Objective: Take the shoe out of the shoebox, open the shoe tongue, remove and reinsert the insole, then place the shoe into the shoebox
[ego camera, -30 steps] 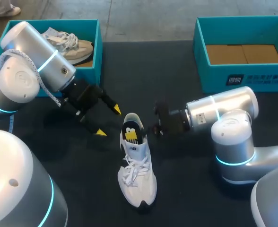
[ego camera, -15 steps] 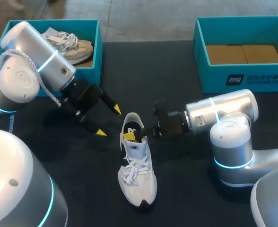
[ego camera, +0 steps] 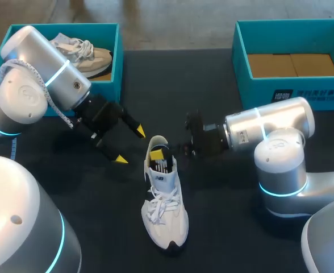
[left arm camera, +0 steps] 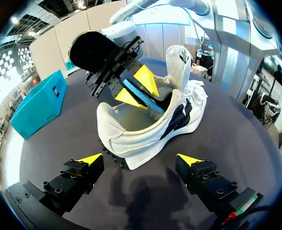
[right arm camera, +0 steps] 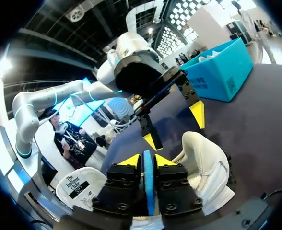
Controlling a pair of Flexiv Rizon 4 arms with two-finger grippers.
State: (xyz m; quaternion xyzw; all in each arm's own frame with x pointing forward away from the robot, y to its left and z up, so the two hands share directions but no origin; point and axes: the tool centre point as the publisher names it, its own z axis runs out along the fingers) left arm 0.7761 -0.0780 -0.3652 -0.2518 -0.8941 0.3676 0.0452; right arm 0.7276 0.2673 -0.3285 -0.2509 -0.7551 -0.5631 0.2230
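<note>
In the head view the right gripper (ego camera: pixel 157 154) is hard to make out. Its black fingers melt into the dark table (ego camera: pixel 224 239), and we see only a bit of yellow inside the mouth of the shoe (ego camera: pixel 166 210). The insole (right arm camera: pixel 148 184) is partly hidden from that view.

The wrist views settle it. The right gripper's two tips are pressed together on the blue insole, one on each face. The insole stands on edge in the heel end of the shoe, most of it sunk inside. We cannot tell how far it runs toward the toe.

The second shoe (ego camera: pixel 84 54) is partly covered by the left arm (ego camera: pixel 36 85) and by the wall of the left box (ego camera: pixel 119 62), at 10 o'clock on the table. The right box (ego camera: pixel 292 94), at 1 o'clock, is cut off at the view's edge and shows a brown card floor.

We count two shoes, two boxes, two grippers and one insole.

The shoe stands on its sole near 6 o'clock on the table, toe toward 6 and heel toward 12, with its tongue (left arm camera: pixel 179 55) raised. The left gripper (ego camera: pixel 130 145) hangs at 10 o'clock from the heel, near it but apart. Its fingers are spread wide and hold nothing.
</note>
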